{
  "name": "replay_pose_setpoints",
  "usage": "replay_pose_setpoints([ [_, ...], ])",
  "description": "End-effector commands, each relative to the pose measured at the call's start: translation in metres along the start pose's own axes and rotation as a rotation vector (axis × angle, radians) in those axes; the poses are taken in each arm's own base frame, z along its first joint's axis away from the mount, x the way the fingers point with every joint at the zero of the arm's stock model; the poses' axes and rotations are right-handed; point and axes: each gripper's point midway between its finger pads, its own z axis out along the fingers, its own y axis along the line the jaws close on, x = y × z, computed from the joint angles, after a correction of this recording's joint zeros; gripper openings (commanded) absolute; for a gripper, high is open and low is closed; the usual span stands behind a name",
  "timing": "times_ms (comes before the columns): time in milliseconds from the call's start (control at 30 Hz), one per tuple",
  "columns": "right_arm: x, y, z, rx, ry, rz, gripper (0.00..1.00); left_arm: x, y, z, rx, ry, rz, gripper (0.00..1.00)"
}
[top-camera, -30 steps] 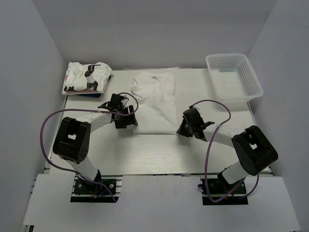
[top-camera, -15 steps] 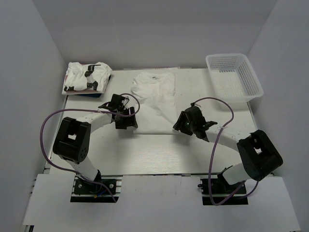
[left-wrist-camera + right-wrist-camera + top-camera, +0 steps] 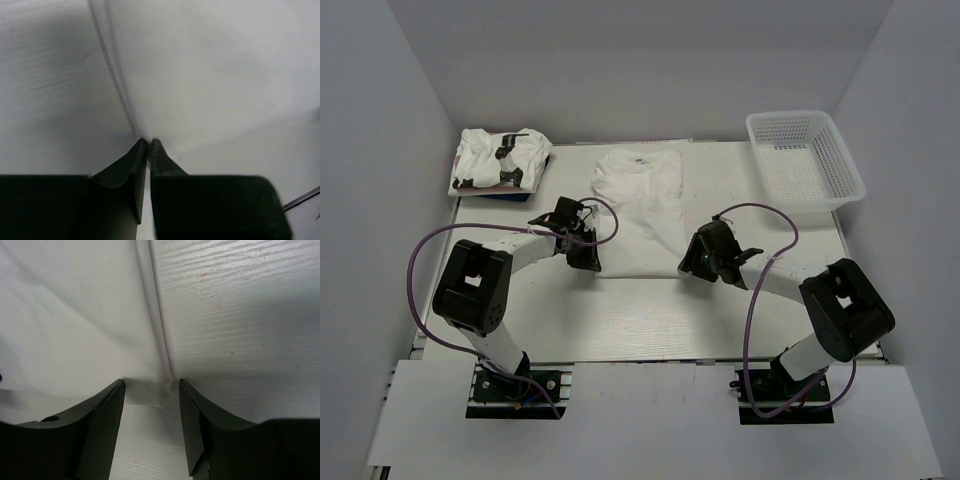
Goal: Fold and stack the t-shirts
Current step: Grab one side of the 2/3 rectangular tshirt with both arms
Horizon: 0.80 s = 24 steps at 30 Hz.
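Left pincer (image 3: 148, 142) clenched on near-left corner of t-shirt (image 3: 638, 205), flat toward tabletop (image 3: 620, 320) far edge; right pincer (image 3: 151, 384) spread, straddling near-right corner.

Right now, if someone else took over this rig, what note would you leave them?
The left hand is shut on the near-left corner of the shirt.
The right hand is open, with its jaws either side of the shirt's near-right corner, not yet closed.
The shirt lies flat mid-table, collar at the far end, and its sleeves appear to be folded in.
A pile of shirts sits at the back left, and the basket at the back right.
Left to do: probably close the right hand, fold the near hem toward the collar, then move the shirt onto the pile.
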Motion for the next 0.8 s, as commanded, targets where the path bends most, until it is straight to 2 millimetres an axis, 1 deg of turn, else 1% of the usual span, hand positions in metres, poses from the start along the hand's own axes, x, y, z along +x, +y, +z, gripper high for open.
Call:
replay_pose_setpoints([
  [0, -0.007, 0.001, 0.004, 0.025, -0.009, 0.021, 0.53, -0.004, -0.009, -0.001, 0.049, -0.005, 0.05, 0.16],
  [33, -0.006, 0.001, 0.006, 0.025, -0.005, 0.017, 0.51, 0.0, -0.008, 0.0, 0.047, 0.003, 0.047, 0.1],
  [100, -0.002, 0.001, 0.009, 0.025, 0.018, 0.017, 0.46, 0.002, -0.005, 0.001, 0.053, 0.006, 0.039, 0.02],
  [133, 0.0, 0.002, 0.009, 0.02, 0.026, 0.018, 0.36, -0.002, -0.007, -0.001, 0.058, -0.011, 0.044, 0.0],
  [167, 0.001, 0.0, 0.01, 0.023, 0.029, 0.02, 0.3, 0.003, -0.007, 0.0, 0.067, 0.002, 0.041, 0.0],
  [200, 0.003, 0.0, 0.01, 0.02, 0.038, 0.019, 0.23, 0.002, -0.004, -0.001, 0.063, -0.001, 0.033, 0.0],
  [233, 0.003, 0.001, 0.009, 0.013, 0.042, 0.016, 0.09, 0.0, -0.006, -0.004, 0.066, -0.011, 0.036, 0.0],
  [267, 0.003, 0.007, 0.005, -0.014, 0.044, -0.001, 0.01, 0.0, -0.006, -0.004, 0.066, -0.011, 0.036, 0.0],
  [333, 0.006, 0.008, 0.001, -0.028, 0.051, -0.015, 0.0, 0.001, -0.01, -0.006, 0.07, -0.011, 0.045, 0.0],
  [367, -0.001, 0.015, -0.009, -0.059, 0.022, -0.037, 0.0, 0.001, -0.012, -0.011, 0.083, -0.019, 0.049, 0.0],
  [400, 0.001, 0.016, -0.013, -0.07, 0.021, -0.045, 0.0, 0.004, -0.015, -0.014, 0.094, -0.02, 0.035, 0.0],
  [433, 0.009, 0.009, -0.017, -0.052, 0.043, -0.051, 0.0, 0.013, -0.03, -0.016, 0.195, -0.011, 0.045, 0.0],
  [467, 0.008, 0.009, -0.026, -0.069, 0.03, -0.064, 0.0, 0.017, -0.043, -0.022, 0.278, -0.015, 0.052, 0.0],
  [500, 0.006, 0.011, -0.036, -0.084, 0.017, -0.065, 0.0, 0.018, -0.059, -0.033, 0.355, -0.037, 0.066, 0.0],
  [533, 0.012, 0.007, -0.045, -0.087, 0.021, -0.076, 0.0, 0.032, -0.072, -0.036, 0.436, -0.016, 0.039, 0.0],
  [567, 0.017, 0.003, -0.05, -0.076, 0.032, -0.079, 0.0, 0.037, -0.072, -0.038, 0.44, -0.017, 0.011, 0.0],
  [600, 0.011, 0.012, -0.067, -0.132, -0.003, -0.085, 0.0, 0.044, -0.072, -0.04, 0.428, -0.014, -0.01, 0.0],
  [633, 0.021, 0.004, -0.07, -0.118, 0.016, -0.093, 0.0, 0.057, -0.07, -0.047, 0.432, -0.018, -0.026, 0.0],
  [667, 0.028, 0.001, -0.075, -0.116, 0.033, -0.103, 0.0, 0.058, -0.073, -0.053, 0.444, -0.034, -0.063, 0.0],
  [700, 0.029, 0.002, -0.08, -0.133, 0.034, -0.107, 0.0, 0.059, -0.078, -0.059, 0.46, -0.051, -0.06, 0.0],
  [733, 0.032, 0.002, -0.093, -0.15, 0.03, -0.118, 0.0, 0.066, -0.083, -0.067, 0.498, -0.051, -0.062, 0.0],
  [767, 0.034, 0.004, -0.098, -0.163, 0.037, -0.121, 0.0, 0.062, -0.094, -0.085, 0.535, -0.098, -0.055, 0.0],
])
